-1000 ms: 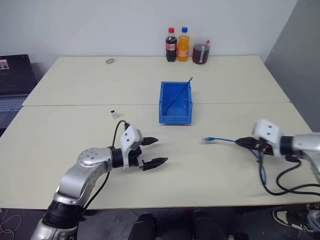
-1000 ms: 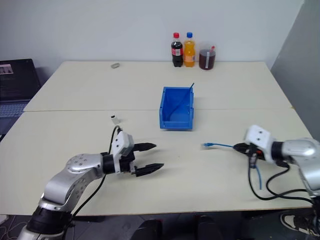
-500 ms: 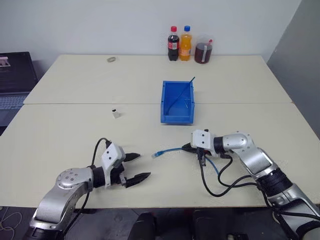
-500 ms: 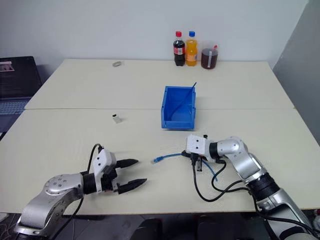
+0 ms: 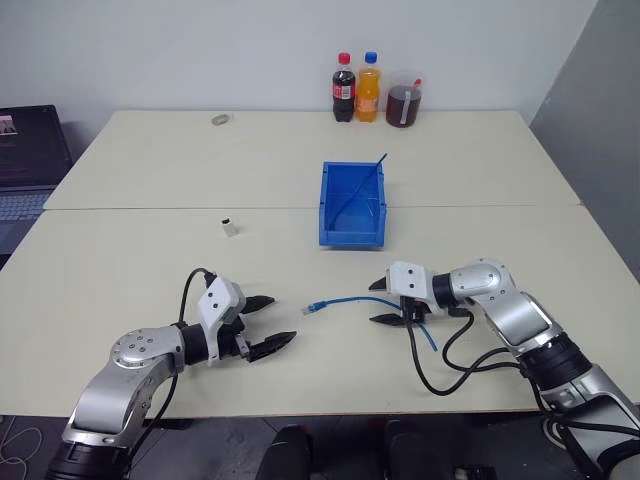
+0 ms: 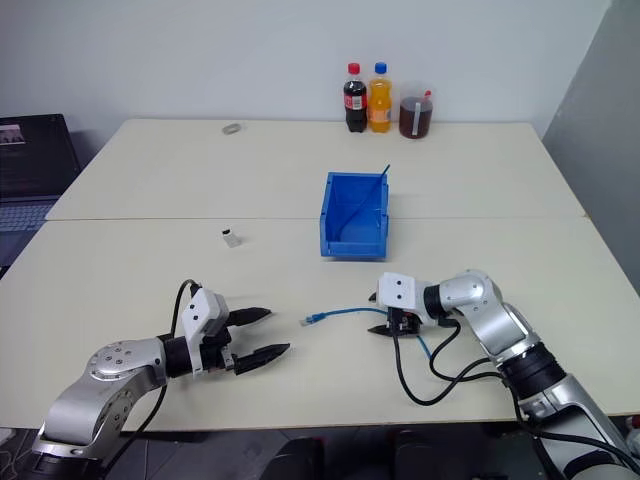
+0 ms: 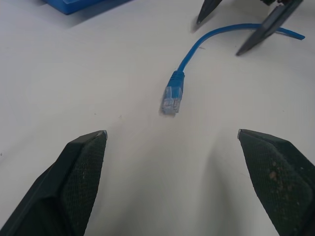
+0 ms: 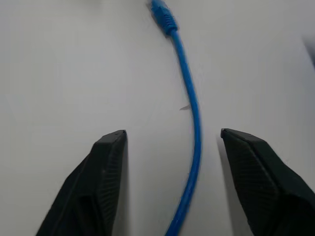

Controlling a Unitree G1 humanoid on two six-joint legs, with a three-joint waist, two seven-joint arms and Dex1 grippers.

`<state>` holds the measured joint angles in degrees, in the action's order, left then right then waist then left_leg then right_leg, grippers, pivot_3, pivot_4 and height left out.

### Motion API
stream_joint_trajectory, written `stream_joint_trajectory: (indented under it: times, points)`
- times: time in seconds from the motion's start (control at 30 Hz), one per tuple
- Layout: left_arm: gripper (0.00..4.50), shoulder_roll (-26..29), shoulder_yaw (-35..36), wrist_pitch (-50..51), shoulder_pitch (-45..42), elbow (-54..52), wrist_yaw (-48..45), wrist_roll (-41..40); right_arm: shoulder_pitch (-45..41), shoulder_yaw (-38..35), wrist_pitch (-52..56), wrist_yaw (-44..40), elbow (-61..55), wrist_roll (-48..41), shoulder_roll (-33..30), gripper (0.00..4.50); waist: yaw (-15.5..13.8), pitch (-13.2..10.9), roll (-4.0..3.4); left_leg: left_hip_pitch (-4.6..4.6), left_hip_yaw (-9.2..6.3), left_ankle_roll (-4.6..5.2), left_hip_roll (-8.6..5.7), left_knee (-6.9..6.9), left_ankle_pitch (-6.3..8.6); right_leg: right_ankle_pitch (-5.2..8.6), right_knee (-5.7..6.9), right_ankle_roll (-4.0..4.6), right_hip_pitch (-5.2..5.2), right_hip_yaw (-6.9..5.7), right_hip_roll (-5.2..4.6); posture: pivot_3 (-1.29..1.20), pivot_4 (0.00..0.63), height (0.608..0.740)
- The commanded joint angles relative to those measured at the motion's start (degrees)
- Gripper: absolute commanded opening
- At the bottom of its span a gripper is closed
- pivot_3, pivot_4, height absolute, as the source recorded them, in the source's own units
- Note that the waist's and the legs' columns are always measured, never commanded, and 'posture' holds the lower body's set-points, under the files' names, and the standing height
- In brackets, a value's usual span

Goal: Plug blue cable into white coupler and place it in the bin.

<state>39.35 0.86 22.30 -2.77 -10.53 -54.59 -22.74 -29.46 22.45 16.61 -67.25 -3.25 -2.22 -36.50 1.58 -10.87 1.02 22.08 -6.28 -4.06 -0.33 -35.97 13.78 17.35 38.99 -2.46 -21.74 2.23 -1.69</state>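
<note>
You're still sitting near the start here: nothing's plugged in yet and nothing of the task is in the bin. Going big to small: the table (image 5: 480,190) is carrying everything. The bin (image 5: 351,205) is sitting mid-table with just a thin dark-blue strand (image 5: 362,186) leaning inside it. Your left gripper (image 5: 273,324) is hovering with fingers spread wide, pinching nothing, pointing at the plug end. Your right gripper (image 5: 383,302) is also spread, straddling the blue cable (image 5: 340,299) without gripping it, so the cable's lying loose on the table between your two grippers. The white coupler (image 5: 231,227) is standing on its own, well apart from the cable, left of the bin. Left to do, I'd say: grabbing both, mating them, dropping them in.
</note>
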Motion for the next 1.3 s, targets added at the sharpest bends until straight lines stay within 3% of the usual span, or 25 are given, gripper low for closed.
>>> stream_joint_trajectory:
  times: [0.03,0.33,0.37,1.0,1.3]
  points:
    - [4.5,-0.7,-3.2,-1.8,-3.8,2.6,-0.6,2.9,1.4,-4.2,5.2,-0.1,-9.5,-3.6,-2.2,4.26,0.0,0.0,0.0,0.04,-0.04,0.0,-0.02,0.0,0.0,0.0,0.02,0.0,-0.02,-0.02,-0.02,0.0,0.15,0.74]
    - [4.5,-3.3,-9.3,-3.9,-8.2,7.8,-1.1,7.7,5.5,-6.8,12.4,3.9,-17.9,-5.7,-3.3,4.26,0.2,0.0,0.0,0.01,0.01,0.0,-0.04,-0.01,0.0,-0.01,0.03,-0.02,-0.01,0.01,0.02,0.0,0.15,0.74]
    - [4.13,-3.3,-9.7,-4.0,-8.4,8.1,-1.3,8.0,5.7,-6.9,12.8,4.2,-18.3,-5.8,-3.5,4.31,0.1,0.0,0.0,0.01,0.01,0.0,-0.04,-0.02,0.0,-0.02,0.03,-0.02,0.0,0.01,0.02,0.0,0.15,0.74]
    - [0.4,-5.9,-12.6,-3.8,-7.8,9.1,-2.9,9.1,7.1,-9.9,17.5,8.6,-22.6,-10.0,-3.5,4.31,0.1,0.0,0.02,-0.04,0.01,0.0,-0.05,-0.06,0.0,-0.03,0.01,-0.05,0.08,0.02,-0.01,0.0,0.15,0.74]
    - [0.26,-7.7,-7.0,-1.3,-7.2,6.1,-2.1,1.7,11.1,-15.4,25.6,13.8,-26.8,-20.1,1.6,4.31,0.1,0.0,0.03,-0.06,0.01,0.01,-0.02,-0.04,0.0,-0.03,0.01,-0.05,0.09,0.02,0.0,0.0,0.15,0.74]
